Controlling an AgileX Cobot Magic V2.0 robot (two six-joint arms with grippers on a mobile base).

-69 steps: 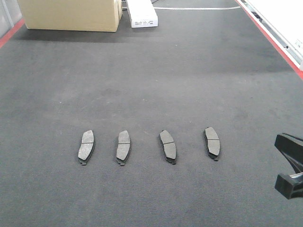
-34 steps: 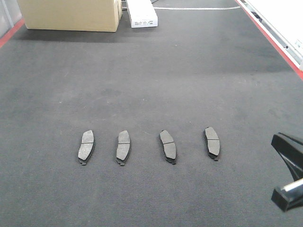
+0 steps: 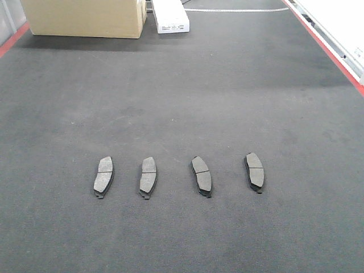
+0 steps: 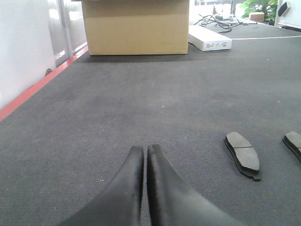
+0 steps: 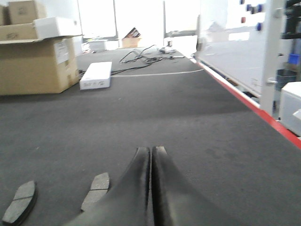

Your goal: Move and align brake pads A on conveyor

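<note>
Several brake pads A lie in a row across the conveyor, each dark grey with a groove across its middle: far left, then, then, and far right. Neither gripper shows in the front view. In the left wrist view my left gripper is shut and empty, low over the belt, with a pad to its right and another at the frame edge. My right gripper is shut with nothing in it, and two pads lie to its left.
A large cardboard box and a flat white box stand at the belt's far end. Red strips run along both belt edges, with a white panel beyond the right one. Cables lie far back.
My right gripper stood at the right edge of the front view with its fingers shut, sank lower, and has now left that view. The pads have not moved.
</note>
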